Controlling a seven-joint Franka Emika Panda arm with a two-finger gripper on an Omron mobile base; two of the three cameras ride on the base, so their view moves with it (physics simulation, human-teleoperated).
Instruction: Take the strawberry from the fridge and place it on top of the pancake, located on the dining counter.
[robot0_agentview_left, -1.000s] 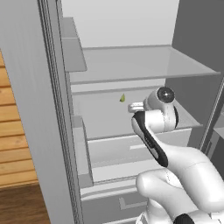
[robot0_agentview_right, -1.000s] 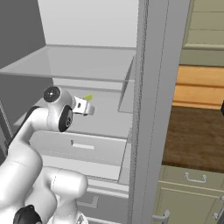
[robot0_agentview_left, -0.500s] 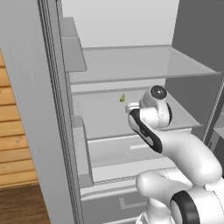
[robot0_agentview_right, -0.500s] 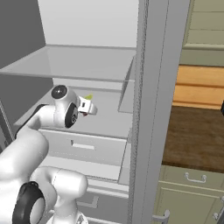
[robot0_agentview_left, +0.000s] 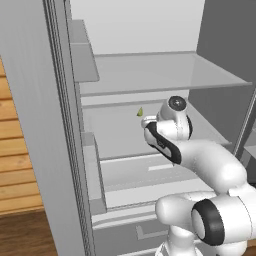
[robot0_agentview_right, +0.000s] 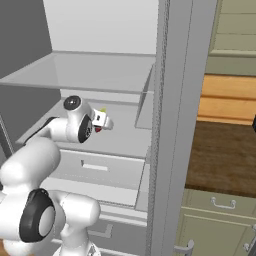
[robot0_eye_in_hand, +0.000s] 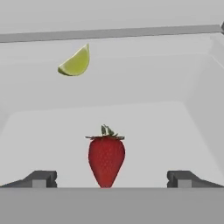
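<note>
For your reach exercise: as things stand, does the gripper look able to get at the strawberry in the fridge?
Probably yes. The gripper is open, and the strawberry stands upright on the fridge shelf between its fingertips, with nothing in the gap. The lime wedge lies well behind, clear of the path.

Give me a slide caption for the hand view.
Open pincer lined up on the strawberry on a fridge shelf, a lime wedge behind it.

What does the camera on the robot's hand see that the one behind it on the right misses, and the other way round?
The hand view alone shows the whole strawberry standing upright, centred between the open gripper fingertips. The right base view alone shows the white arm, the fridge door edge and the wooden counter beyond. Both show the yellow-green fruit wedge and the pale shelf.
</note>
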